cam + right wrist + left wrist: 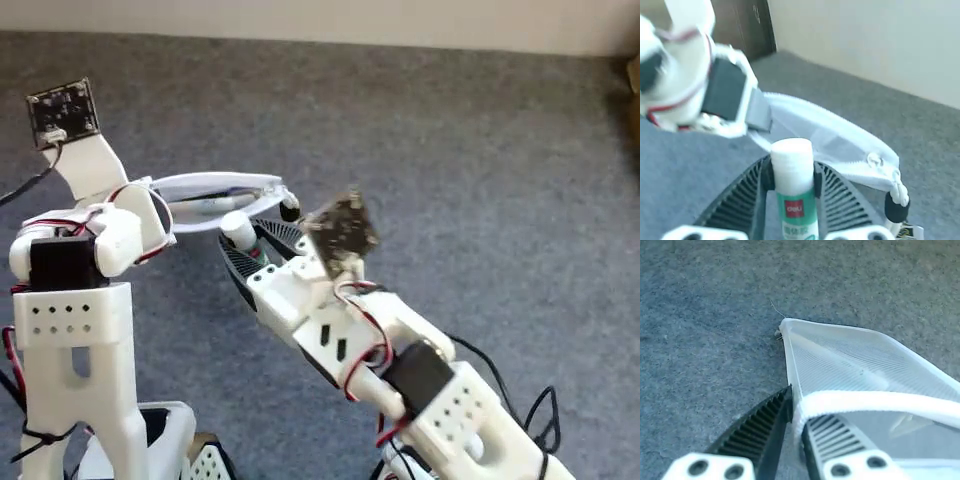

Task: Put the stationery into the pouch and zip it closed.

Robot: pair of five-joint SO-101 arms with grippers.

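- The left end effector (795, 412) is clenching the rim of the white mesh pouch (860, 365), holding that end up off the worktop (480, 150), probably so the mouth is being presented for loading.
- The right end effector (792, 167) is gripping a glue stick (794, 200) around its body, with the white cap pointing at the pouch, near its edge and not yet inside.
- The zip pull (897, 200) is hanging at the pouch's other end, so zipping looks like a later step.
- A grey, felt-like covering is lying over the worktop, and a pale wall (880, 45) is standing behind.
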